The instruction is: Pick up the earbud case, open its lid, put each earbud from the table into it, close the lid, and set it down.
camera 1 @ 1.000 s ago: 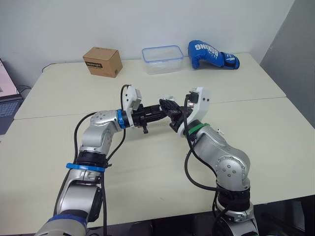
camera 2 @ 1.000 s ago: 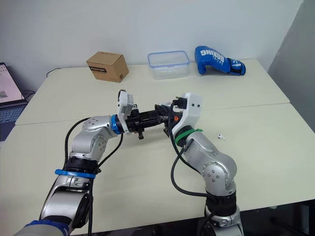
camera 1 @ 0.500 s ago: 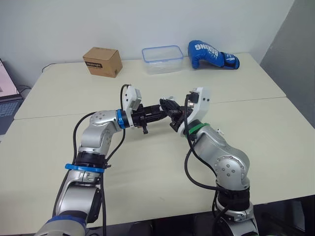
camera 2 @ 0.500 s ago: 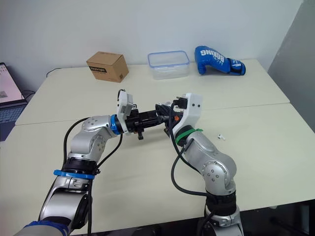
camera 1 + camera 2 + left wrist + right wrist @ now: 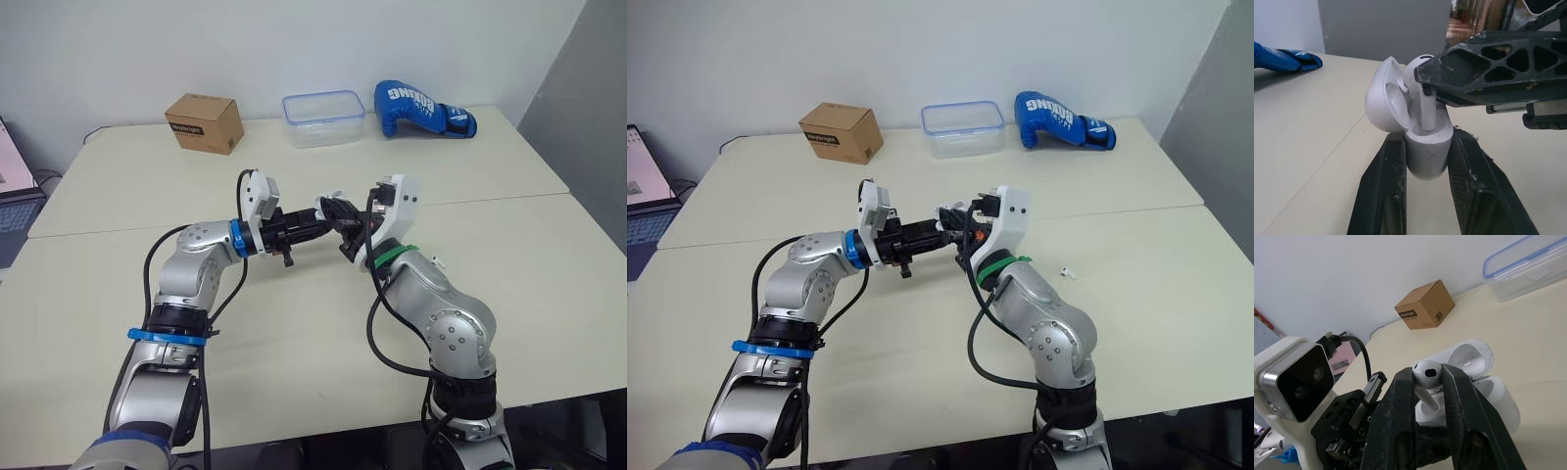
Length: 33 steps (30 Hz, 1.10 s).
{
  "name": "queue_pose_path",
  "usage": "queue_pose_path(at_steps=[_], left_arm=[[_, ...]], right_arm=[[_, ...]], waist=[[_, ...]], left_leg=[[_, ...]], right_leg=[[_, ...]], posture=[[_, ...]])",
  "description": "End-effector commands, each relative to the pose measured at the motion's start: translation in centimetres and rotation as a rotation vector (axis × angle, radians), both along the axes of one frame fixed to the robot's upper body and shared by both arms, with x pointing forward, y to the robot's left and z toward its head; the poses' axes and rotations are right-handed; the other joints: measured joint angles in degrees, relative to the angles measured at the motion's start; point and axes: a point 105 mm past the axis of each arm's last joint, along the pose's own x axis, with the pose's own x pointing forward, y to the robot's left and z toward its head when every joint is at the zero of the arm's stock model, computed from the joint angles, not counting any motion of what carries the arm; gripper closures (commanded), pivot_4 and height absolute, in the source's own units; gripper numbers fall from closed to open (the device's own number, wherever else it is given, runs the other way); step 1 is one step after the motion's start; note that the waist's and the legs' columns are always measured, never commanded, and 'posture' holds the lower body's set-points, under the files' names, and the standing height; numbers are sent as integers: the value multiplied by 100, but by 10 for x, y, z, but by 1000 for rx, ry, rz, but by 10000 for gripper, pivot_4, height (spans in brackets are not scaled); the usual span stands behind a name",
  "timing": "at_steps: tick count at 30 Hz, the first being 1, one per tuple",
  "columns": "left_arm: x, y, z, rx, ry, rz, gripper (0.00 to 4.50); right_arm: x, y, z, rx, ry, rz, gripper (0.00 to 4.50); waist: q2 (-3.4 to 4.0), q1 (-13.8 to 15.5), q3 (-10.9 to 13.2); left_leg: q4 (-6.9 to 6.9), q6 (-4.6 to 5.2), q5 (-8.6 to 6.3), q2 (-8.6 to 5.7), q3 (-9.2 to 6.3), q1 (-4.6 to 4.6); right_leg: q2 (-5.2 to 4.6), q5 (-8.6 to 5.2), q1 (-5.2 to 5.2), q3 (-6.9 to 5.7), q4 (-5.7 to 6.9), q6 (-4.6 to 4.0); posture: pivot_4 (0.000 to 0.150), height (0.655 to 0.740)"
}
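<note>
1. Left pincer (image 5: 1425, 143): the two fingers are clamped on the lower body of the earbud case (image 5: 1426, 156), one on each flank. The case is upright and clear of the bench (image 5: 294, 333), probably to keep its sockets steady and reachable for the other arm.
2. Lid (image 5: 1382, 98): hinged open and tipped back, just above the left pincer's fingertips, on the side away from the right pincer. This leaves the mouth of the case unobstructed.
3. Right pincer (image 5: 1427, 374): the fingers are nipped on the head of an earbud (image 5: 1426, 371), with its stem pointing down into the case. The stem sits in a socket while the head stands above the rim. Judged to be mid-insertion, not yet seated.
4. Second earbud (image 5: 1068, 273): a small white item lying on the bench, well apart from both pincers, on the outer side of the right arm. Judged to be the next thing to collect.
5. Cardboard box (image 5: 204, 122), plastic container (image 5: 323, 118), boxing glove (image 5: 421, 108): ranged along the far edge of the bench, well beyond both pincers. They play no part in the task.
</note>
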Motion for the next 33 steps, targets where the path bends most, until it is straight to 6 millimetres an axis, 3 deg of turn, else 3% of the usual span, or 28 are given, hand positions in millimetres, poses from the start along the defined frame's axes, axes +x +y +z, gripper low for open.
queue_pose_path(at_steps=[1, 20, 28, 33], left_arm=[[-3, -5, 23, -43, -77, -17, 37110], [-1, -14, 32, -63, -100, -32, 37110], [-1, -13, 32, -68, -99, -28, 37110], [-1, -10, 31, -67, -97, -19, 37110]], right_arm=[[-5, 6, 4, -8, -23, 20, 40934], [-6, 9, -3, -259, -82, -43, 40934], [-4, 0, 3, -293, -126, -94, 14458], [-3, -9, 6, -303, -150, -125, 14458]], waist=[[0, 0, 0], [0, 0, 0], [0, 0, 0], [0, 1, 0]], left_leg=[[0, 0, 0, 0, 0, 0], [0, 0, 0, -1, 2, 0], [0, 0, 0, -1, 2, 0], [1, 0, 0, -1, 2, 0]], right_leg=[[0, 0, 0, 0, 0, 0], [0, 0, 0, 0, -1, 0], [0, 0, 0, 0, -1, 0], [0, 0, 1, 0, -1, 0]], posture=[[1500, 7307], [1500, 7307], [1500, 7307], [1500, 7307]])
